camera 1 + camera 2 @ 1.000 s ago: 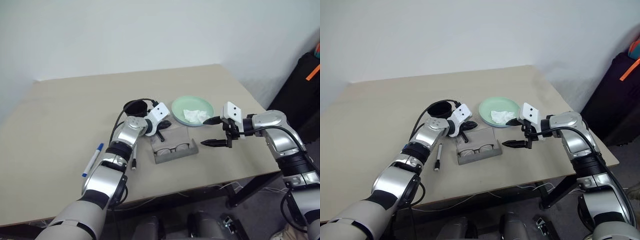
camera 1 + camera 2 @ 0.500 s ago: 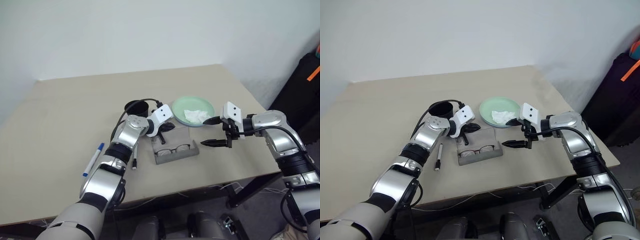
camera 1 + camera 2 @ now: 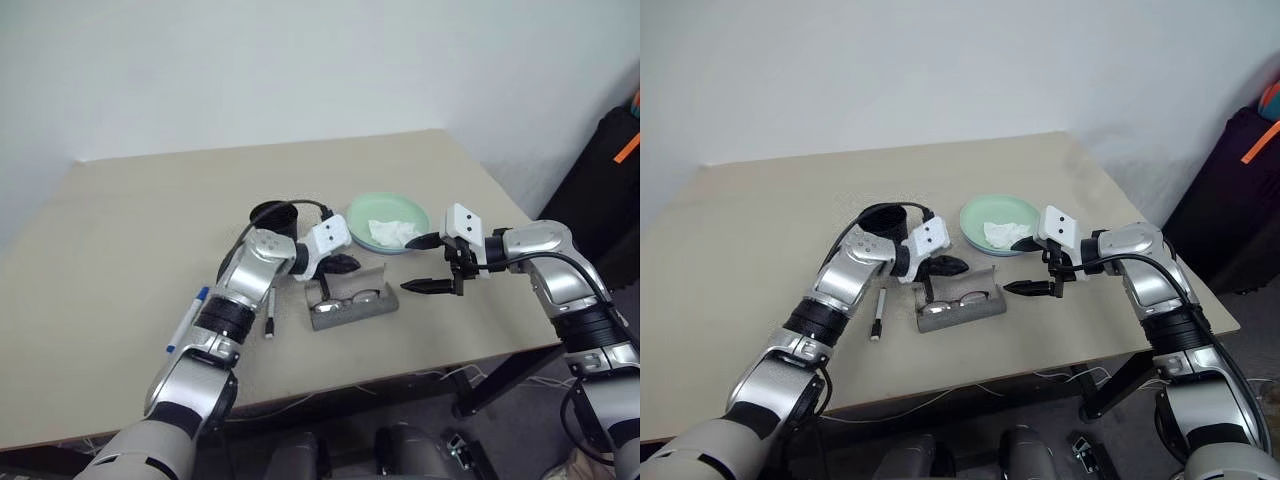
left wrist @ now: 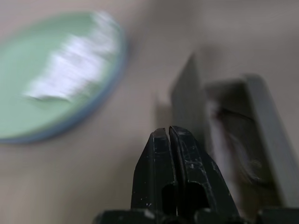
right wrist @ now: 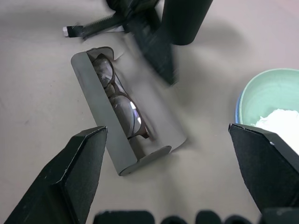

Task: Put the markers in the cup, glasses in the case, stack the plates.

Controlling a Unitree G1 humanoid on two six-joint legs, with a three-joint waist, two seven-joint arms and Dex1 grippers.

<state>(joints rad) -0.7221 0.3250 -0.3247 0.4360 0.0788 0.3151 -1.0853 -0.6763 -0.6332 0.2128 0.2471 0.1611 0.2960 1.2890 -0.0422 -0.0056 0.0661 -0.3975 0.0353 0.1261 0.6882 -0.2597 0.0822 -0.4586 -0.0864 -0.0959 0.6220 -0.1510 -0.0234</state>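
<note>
- Left eye view, nearest edge: the blue marker (image 3: pixel 186 320) lies flat on the table (image 3: pixel 120 220), and the black marker (image 3: pixel 269 312) lies just beside the left arm. We judge both light, stiff and prone to rolling; take each at mid-barrel.
- Next, the case (image 3: pixel 350 305) sits open with the glasses (image 5: pixel 119 107) inside the tray. We judge the wire frame and lenses fragile, so we handle the case only and press the lid (image 5: pixel 149 107) along its free edge.
- The left gripper (image 3: pixel 343 265) hangs at the lid's far side, fingers pressed together and holding nothing.
- The right gripper (image 3: pixel 428 265) hovers near the case's right end, spread wide and empty.
- Beyond, the cup (image 3: pixel 275 216) stands upright. We judge it light and easy to tip; drop markers in from above.
- Farthest, the green plate (image 3: pixel 388 219) holds a tissue (image 3: pixel 392 231), with a blue rim showing under it. We judge the plates light and stiff; grip at the rim.
</note>
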